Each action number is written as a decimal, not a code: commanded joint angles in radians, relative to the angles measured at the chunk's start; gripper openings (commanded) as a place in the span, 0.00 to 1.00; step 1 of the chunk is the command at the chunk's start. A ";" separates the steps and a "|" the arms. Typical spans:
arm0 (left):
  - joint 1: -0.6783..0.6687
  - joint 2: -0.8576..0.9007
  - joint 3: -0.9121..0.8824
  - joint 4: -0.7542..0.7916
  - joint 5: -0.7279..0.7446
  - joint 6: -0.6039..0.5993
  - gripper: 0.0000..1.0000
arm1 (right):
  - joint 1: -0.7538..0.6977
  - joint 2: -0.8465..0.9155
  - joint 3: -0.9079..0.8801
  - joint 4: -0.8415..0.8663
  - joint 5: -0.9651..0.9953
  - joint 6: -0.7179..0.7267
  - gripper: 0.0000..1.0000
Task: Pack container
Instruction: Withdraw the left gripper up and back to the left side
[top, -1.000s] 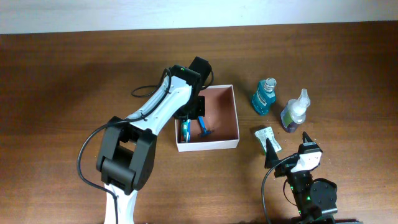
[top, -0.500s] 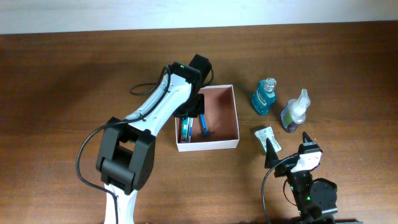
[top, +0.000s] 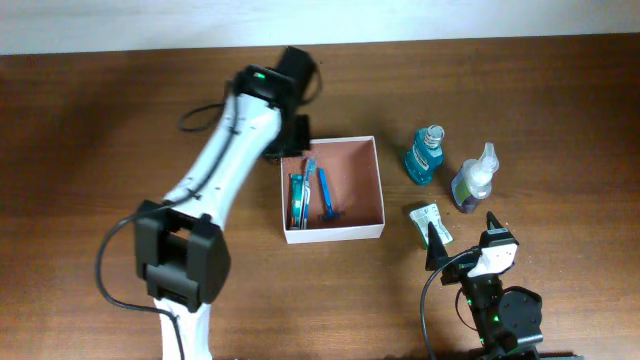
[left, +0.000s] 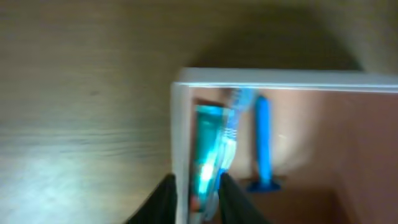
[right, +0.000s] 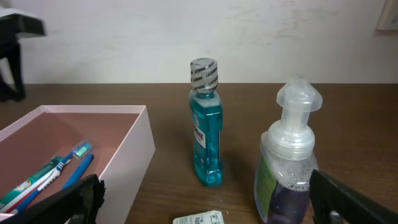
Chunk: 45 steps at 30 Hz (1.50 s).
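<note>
The container (top: 333, 236) is a shallow white box with a reddish-brown inside, at the table's middle. In it lie a toothpaste tube (top: 296, 200), a toothbrush (top: 307, 185) and a blue razor (top: 327, 198). My left gripper (top: 288, 150) hangs over the container's far left corner, open and empty. In the left wrist view its fingers (left: 196, 186) frame the container's white wall (left: 180, 124) and the tube (left: 205, 155). My right gripper (top: 462, 238) is open and empty, low at the front right; its view shows the container (right: 134, 149) to its left.
A blue mouthwash bottle (top: 424, 155) (right: 205, 124), a purple pump soap bottle (top: 472, 180) (right: 292, 168) and a small white sachet (top: 430, 220) (right: 199, 219) stand right of the container, in front of the right gripper. A black cable (top: 205, 112) loops by the left arm.
My left arm has lifted out of the container and swung back and left, leaving the tube, toothbrush and razor inside. The right arm has not moved.
</note>
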 joint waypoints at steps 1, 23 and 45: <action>0.106 -0.028 0.014 -0.029 -0.035 0.003 0.31 | 0.006 -0.004 -0.005 -0.006 0.008 0.011 0.98; 0.358 -0.028 0.013 -0.097 -0.064 0.002 0.99 | 0.006 -0.004 -0.005 -0.006 0.008 0.011 0.98; 0.358 -0.028 0.013 -0.097 -0.064 0.002 0.99 | 0.006 -0.004 -0.005 0.010 -0.066 0.012 0.98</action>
